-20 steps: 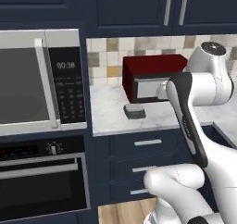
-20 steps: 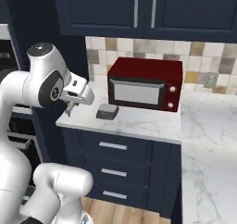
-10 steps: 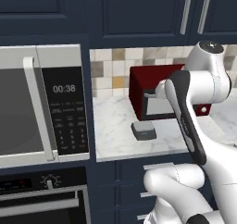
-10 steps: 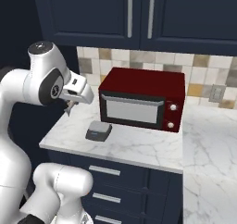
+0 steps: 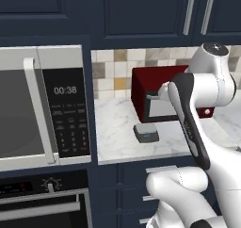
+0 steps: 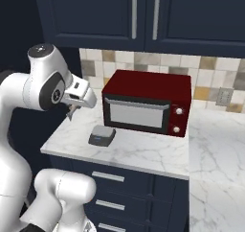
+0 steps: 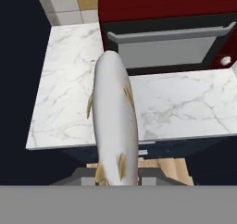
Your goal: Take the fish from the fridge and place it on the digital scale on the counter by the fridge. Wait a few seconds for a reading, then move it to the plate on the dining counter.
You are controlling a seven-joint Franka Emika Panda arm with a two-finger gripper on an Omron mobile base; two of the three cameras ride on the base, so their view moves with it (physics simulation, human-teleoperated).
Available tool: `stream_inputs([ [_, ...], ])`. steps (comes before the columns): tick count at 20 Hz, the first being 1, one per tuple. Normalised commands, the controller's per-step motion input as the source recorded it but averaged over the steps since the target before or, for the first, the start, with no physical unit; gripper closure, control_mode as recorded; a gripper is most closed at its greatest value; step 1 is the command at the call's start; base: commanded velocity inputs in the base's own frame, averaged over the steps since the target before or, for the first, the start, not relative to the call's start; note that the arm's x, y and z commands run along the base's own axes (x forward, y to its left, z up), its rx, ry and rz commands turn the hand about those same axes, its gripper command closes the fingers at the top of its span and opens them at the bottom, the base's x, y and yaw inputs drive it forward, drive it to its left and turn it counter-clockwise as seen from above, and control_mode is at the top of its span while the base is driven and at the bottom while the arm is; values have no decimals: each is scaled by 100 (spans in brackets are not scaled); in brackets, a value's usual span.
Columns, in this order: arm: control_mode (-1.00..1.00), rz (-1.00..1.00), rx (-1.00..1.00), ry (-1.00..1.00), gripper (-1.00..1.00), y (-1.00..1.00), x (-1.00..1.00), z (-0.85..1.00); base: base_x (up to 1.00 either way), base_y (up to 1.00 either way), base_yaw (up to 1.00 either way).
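My gripper (image 7: 116, 176) is clamped on the fish (image 7: 114, 119), which sticks out toward 12 o'clock in the hand view, over the marble counter (image 7: 69, 102) edge. The digital scale (image 6: 101, 135) sits on that counter at 7 o'clock of the dark-red box (image 6: 147, 103), well apart from my hand, near the counter's front edge.
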Motion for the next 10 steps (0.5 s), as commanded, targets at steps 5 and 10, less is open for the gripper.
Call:
stream_inputs([
  [5, -100, 0, 2, 13, 100, 0, 16, -50, 0, 0, 0],
  [10, -100, 0, 5, 20, 100, 1, 63, -99, 0, 0, 0],
])
